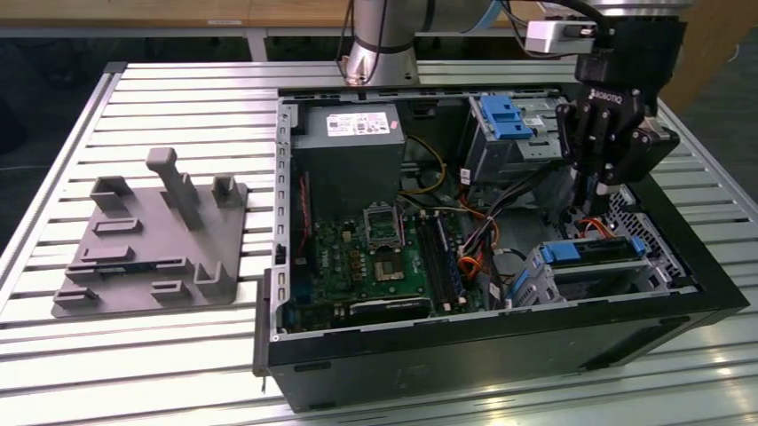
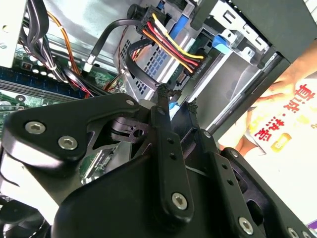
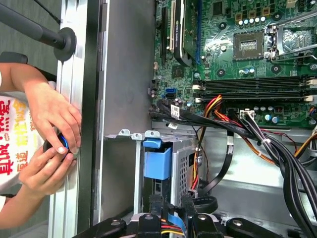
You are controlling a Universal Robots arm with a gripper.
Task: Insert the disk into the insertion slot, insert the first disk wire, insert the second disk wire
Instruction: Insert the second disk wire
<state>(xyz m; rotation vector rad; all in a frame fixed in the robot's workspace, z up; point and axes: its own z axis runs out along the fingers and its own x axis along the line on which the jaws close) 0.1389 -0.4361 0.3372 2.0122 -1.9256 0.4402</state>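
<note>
A: Where is the black pincer (image 1: 598,197) sitting?

B: I'm seeing it hanging inside the open black computer case (image 1: 498,346), at the exterior view's right, just above the boxy silver-grey perforated metal insertion slot (image 1: 616,282).

A: And the disk?

B: The grey metal disk in its bright blue plastic carrier (image 1: 583,253) is lying in that slot; the blue shows in the first wrist view (image 3: 158,162) too.

A: Is the pincer gripping anything?

B: In the second wrist view its fingertips (image 2: 163,91) are standing slightly apart, holding nothing, near the red, yellow and black wire bundle (image 2: 168,42) plugged at the disk's end. A person's hands (image 3: 52,144) are resting at the slatted metal counter (image 1: 177,355).
</note>
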